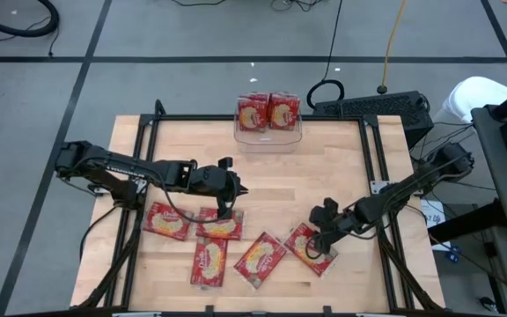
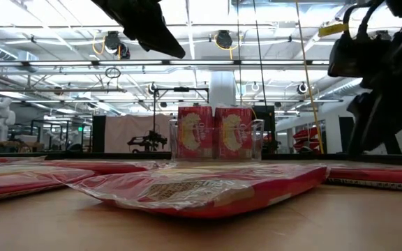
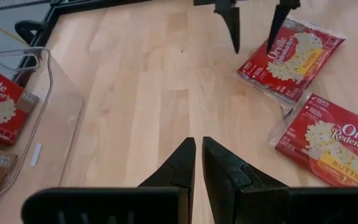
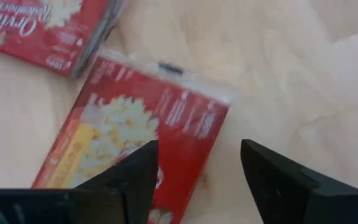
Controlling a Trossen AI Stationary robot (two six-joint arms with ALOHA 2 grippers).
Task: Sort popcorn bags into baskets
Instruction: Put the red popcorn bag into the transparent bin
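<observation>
Several red popcorn bags lie flat on the wooden table's near half: (image 1: pixel 166 220), (image 1: pixel 218 226), (image 1: pixel 209 261), (image 1: pixel 260 259) and the rightmost one (image 1: pixel 311 249). Two more stand upright in the clear basket (image 1: pixel 269 134) at the far edge, which the low view also shows (image 2: pixel 215 132). My right gripper (image 1: pixel 326 239) is open and slants down over the rightmost bag (image 4: pixel 135 130); one finger is over the bag, the other over bare wood. My left gripper (image 3: pixel 196 158) is shut and hangs above the table near the left bags (image 1: pixel 229 204).
A black frame (image 1: pixel 148 123) runs along the table's edges. Bare wood (image 1: pixel 280 189) lies between the basket and the row of bags. A keyboard (image 1: pixel 372 107) and cables sit off to the right of the table's near half.
</observation>
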